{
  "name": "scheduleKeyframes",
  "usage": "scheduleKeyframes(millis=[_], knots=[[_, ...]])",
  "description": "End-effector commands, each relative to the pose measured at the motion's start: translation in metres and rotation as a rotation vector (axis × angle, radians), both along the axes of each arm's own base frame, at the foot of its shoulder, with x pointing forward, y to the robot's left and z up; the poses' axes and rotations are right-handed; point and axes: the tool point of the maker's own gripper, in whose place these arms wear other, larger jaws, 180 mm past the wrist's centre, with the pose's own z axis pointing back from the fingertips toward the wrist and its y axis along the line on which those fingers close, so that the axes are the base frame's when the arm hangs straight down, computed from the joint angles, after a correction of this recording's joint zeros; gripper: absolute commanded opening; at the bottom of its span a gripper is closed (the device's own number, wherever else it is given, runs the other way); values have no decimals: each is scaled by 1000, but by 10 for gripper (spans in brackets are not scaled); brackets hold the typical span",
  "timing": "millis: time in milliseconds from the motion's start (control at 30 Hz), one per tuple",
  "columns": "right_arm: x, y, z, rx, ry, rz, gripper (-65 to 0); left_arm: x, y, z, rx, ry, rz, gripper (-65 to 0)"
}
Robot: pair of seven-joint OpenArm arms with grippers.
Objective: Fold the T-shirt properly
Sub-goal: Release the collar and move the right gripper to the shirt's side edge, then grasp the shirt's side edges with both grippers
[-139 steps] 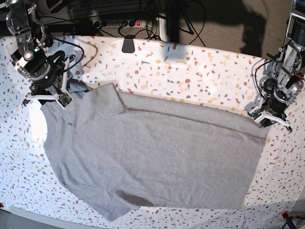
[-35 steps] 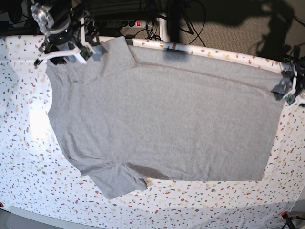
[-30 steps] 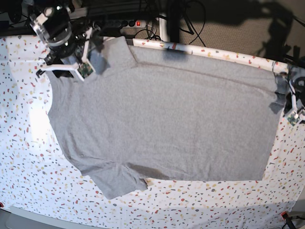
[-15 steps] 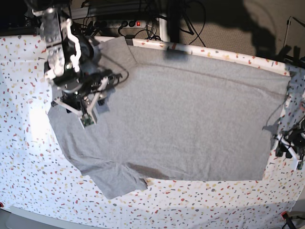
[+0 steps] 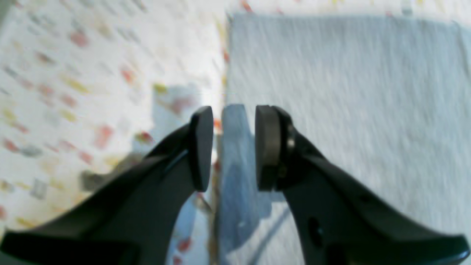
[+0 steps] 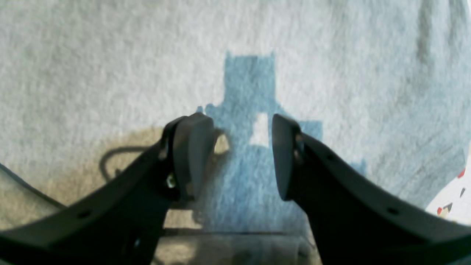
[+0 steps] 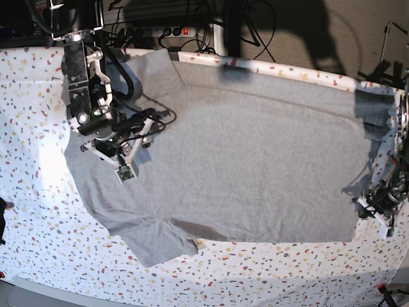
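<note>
Grey T-shirt (image 7: pixel 243 153) spread wide over the speckled table (image 7: pixel 32 192), plain side up, its upper edge running along the table's far edge; a sleeve sticks out toward the near edge, left of centre in the base view, with rumples where it meets the body; a folded flap lies at the far left corner, and a long seam or fold line crosses the cloth near the far edge; right gripper (image 6: pixel 241 154) above the shirt's left part in the base view, jaws apart, nothing between them but a view of cloth, shadow falling below; left gripper (image 5: pixel 233 147) at the shirt's right-hand side edge, jaws parted, fingertips over the border of cloth and tabletop, perhaps just clear of the fabric, though the wrist view is blurry; dark cables (image 7: pixel 255 32) beyond the far edge
</note>
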Motion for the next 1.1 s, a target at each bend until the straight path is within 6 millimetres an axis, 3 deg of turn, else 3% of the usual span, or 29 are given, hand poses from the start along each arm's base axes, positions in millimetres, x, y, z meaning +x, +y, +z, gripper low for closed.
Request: scheduleKeyframes(millis=[0, 200, 467, 533, 633, 933, 1067], knots=[[10, 0, 14, 7, -49, 2, -351, 14, 11, 25, 4, -63, 25, -466], [5, -3, 10, -10, -9, -4, -351, -8, 9, -5, -5, 16, 17, -465], [9, 4, 33, -7, -71, 15, -351, -33, 8, -34, -5, 89, 15, -466], [11, 5, 37, -5, -85, 19, -351, -35, 9, -35, -4, 104, 16, -510], [13, 7, 41, 1, -105, 22, -351, -36, 9, -36, -6, 108, 15, -650], [28, 13, 59, 31, -221, 42, -351, -28, 9, -27, -8, 40, 14, -650], [49, 7, 73, 27, -266, 20, -351, -18, 8, -14, -15, -47, 16, -650]])
